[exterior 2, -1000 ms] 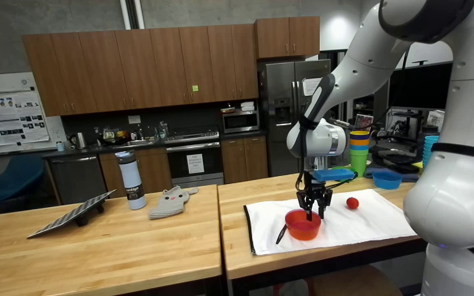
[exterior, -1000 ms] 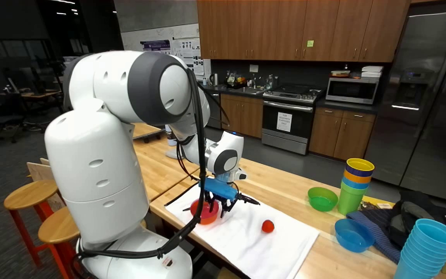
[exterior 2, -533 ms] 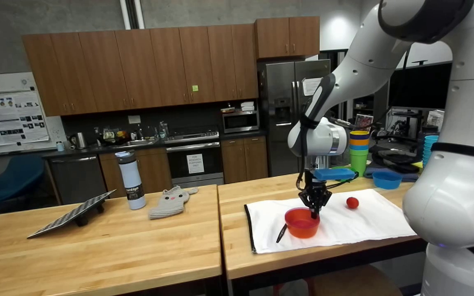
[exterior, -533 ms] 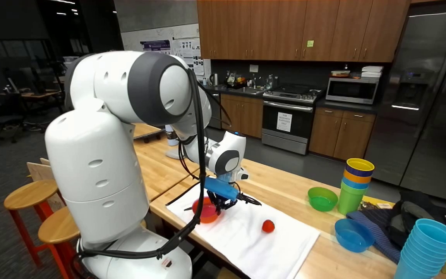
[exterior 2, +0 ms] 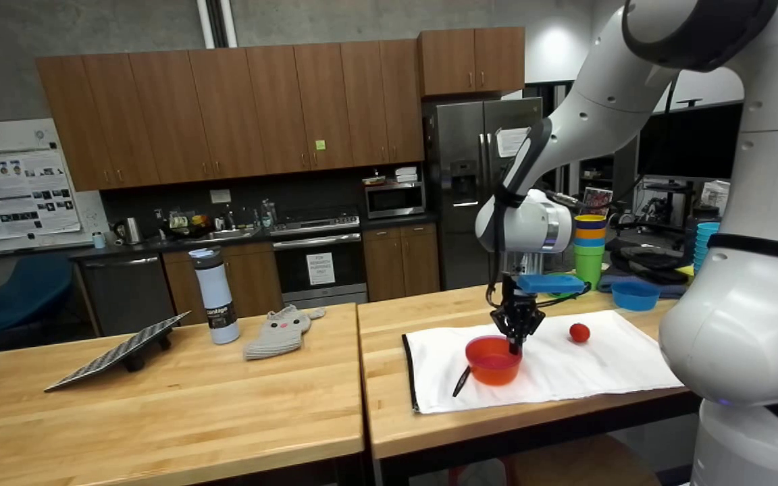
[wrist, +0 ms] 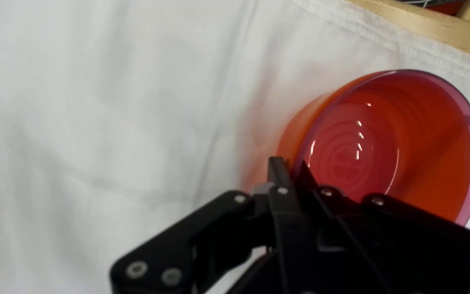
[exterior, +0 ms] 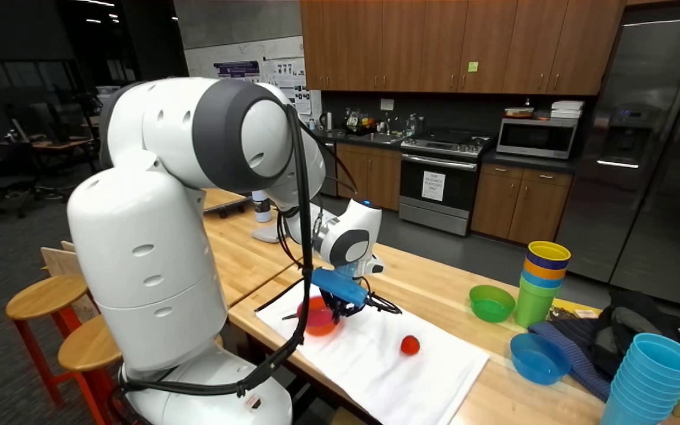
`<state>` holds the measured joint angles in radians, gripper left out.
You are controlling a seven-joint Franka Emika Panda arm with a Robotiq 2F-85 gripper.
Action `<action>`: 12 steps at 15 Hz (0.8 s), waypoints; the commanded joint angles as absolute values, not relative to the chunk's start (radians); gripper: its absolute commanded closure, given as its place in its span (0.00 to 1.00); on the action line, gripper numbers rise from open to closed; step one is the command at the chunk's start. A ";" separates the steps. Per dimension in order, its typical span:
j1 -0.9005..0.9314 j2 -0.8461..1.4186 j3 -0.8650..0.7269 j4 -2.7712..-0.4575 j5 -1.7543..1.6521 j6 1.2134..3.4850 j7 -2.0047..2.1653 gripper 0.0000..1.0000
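Note:
My gripper (wrist: 291, 165) is shut on the near rim of a translucent red-orange bowl (wrist: 426, 126), one finger outside the wall and one inside. The bowl is empty and slightly tilted in the wrist view. In both exterior views the gripper (exterior 2: 515, 347) (exterior: 338, 316) points down at the edge of the bowl (exterior 2: 491, 370) (exterior: 319, 319). The bowl is over a white cloth (exterior: 387, 372); I cannot tell whether it is off the cloth. A dark pen-like stick (exterior 2: 461, 382) lies beside the bowl. A small red ball (exterior: 410, 345) lies on the cloth, apart from the gripper.
A green bowl (exterior: 492, 304), a blue bowl (exterior: 539, 359), stacked coloured cups (exterior: 540, 295) and stacked light-blue cups (exterior: 650, 378) stand on the wooden table. A bottle (exterior 2: 215, 297), a grey knitted mitt (exterior 2: 281, 334) and a tilted panel (exterior 2: 119, 351) are on the adjoining table.
The gripper was open at the bowl's rim one second ago, then shut on it. Since then gripper and bowl have moved slightly together. The ball has hardly moved.

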<state>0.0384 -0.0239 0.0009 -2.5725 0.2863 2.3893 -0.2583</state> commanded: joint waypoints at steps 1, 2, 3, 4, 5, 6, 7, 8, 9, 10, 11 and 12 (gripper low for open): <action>0.027 -0.069 -0.004 -2.588 0.367 2.399 -0.326 0.98; 0.026 -0.081 -0.006 -2.592 0.389 2.408 -0.335 0.98; 0.025 -0.080 -0.008 -2.580 0.405 2.410 -0.342 0.98; 0.021 -0.088 -0.013 -2.578 0.411 2.427 -0.337 0.98; 0.017 -0.099 -0.018 -2.578 0.421 2.449 -0.328 0.98; 0.013 -0.107 -0.025 -2.571 0.428 2.459 -0.327 0.98; 0.007 -0.109 -0.032 -2.566 0.433 2.493 -0.314 0.98; 0.003 -0.109 -0.041 -2.557 0.442 2.515 -0.314 0.98; -0.001 -0.097 -0.051 -2.539 0.455 2.531 -0.318 0.98; -0.010 -0.111 -0.066 -2.554 0.467 2.540 -0.332 0.98; -0.016 -0.101 -0.075 -2.547 0.474 2.553 -0.334 0.98; -0.021 -0.091 -0.085 -2.541 0.479 2.562 -0.337 0.98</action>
<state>-0.0057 -0.0856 -0.0591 -2.5434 0.4430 2.5367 -0.3110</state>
